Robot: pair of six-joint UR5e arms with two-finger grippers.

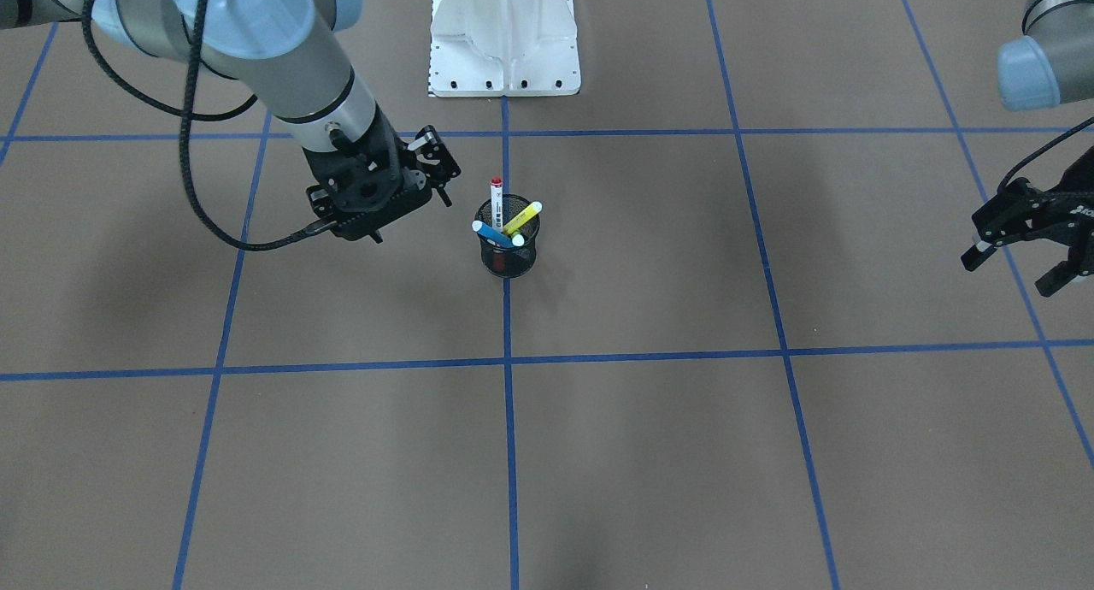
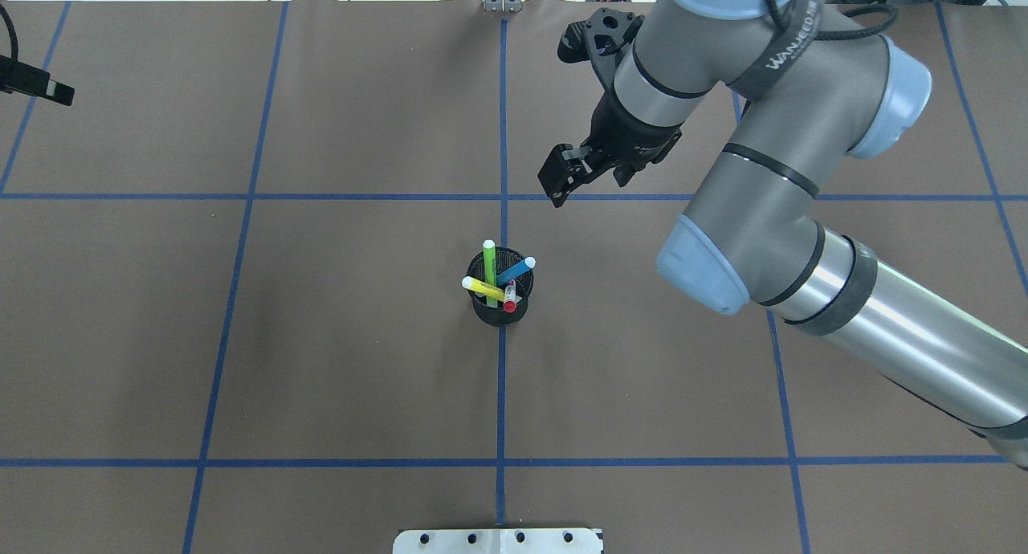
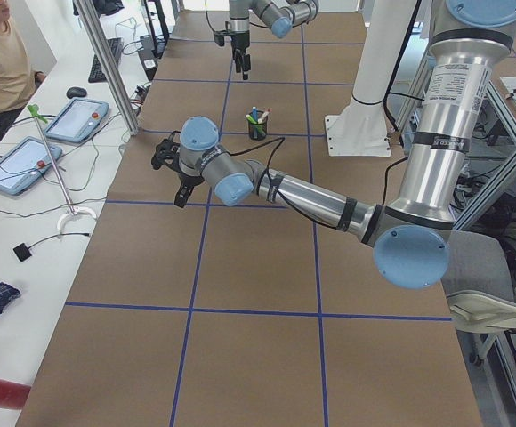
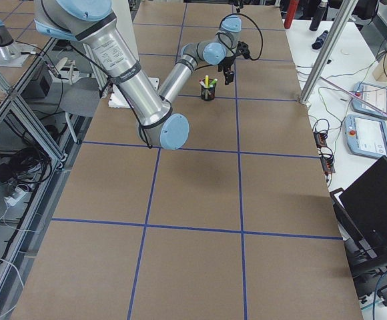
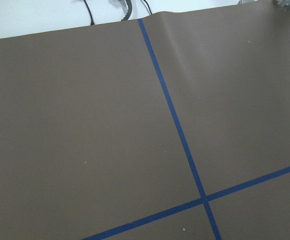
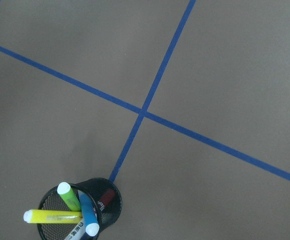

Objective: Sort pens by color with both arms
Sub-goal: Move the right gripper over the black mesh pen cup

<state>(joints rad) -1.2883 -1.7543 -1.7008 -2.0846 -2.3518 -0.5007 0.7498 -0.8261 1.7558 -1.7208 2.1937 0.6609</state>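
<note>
Four pens stand together in a black mesh cup (image 2: 499, 313) at the table's centre: neon green (image 2: 489, 257), blue (image 2: 514, 271), yellow (image 2: 482, 287) and a white red-capped one (image 2: 510, 297). The right wrist view looks down on the green (image 6: 70, 196), yellow (image 6: 52, 216) and blue (image 6: 88, 215) pens. My right gripper (image 2: 588, 191) hovers open and empty, beyond the cup and to its right, apart from it. My left gripper (image 1: 1013, 274) hangs open and empty far out at the table's left side. The left wrist view holds only bare table.
Blue tape lines (image 2: 502, 197) divide the brown table (image 2: 321, 337) into squares. The white pedestal base (image 1: 504, 43) stands at the robot's edge. A person sits at a side bench with tablets (image 3: 76, 120) past the table's far side.
</note>
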